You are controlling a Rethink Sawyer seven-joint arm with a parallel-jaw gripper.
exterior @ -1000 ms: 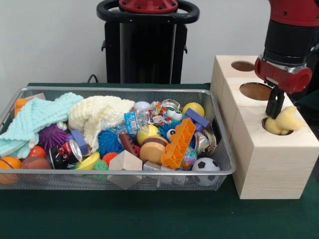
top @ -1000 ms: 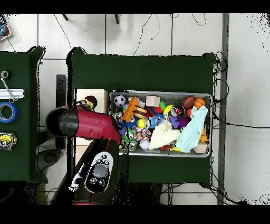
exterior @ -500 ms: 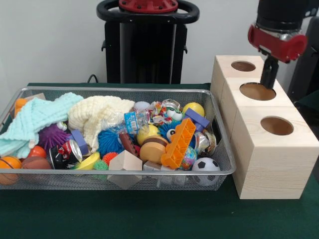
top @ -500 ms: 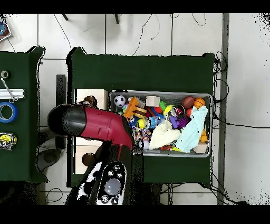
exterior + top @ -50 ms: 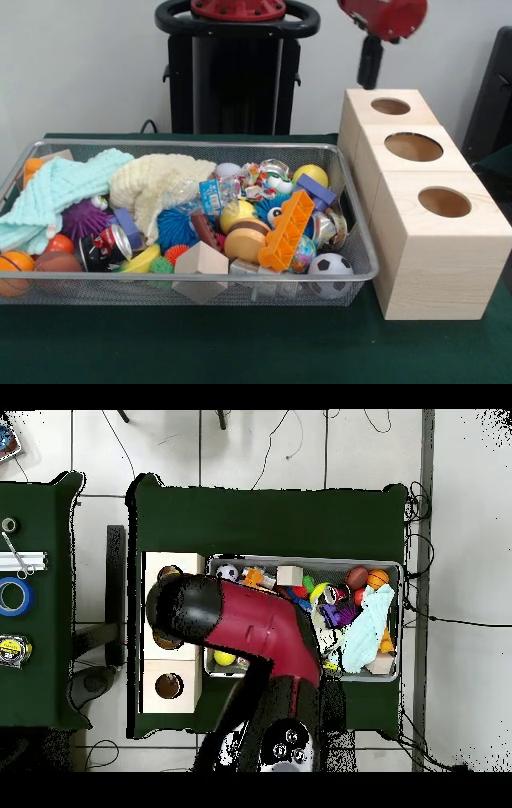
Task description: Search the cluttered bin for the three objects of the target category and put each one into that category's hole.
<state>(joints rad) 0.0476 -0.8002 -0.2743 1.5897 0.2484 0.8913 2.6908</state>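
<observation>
Gripper (image 5: 370,68) raised above wooden box (image 5: 428,200), grip state unclear; overhead, arm (image 5: 250,629) hides it, crossing bin (image 5: 395,619)

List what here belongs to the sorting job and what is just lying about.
Job: bin; toys piled in it; box with three holes; gripper, raised above the box.

Lying about: tape roll and scissors on the side table; cables on the floor.
</observation>
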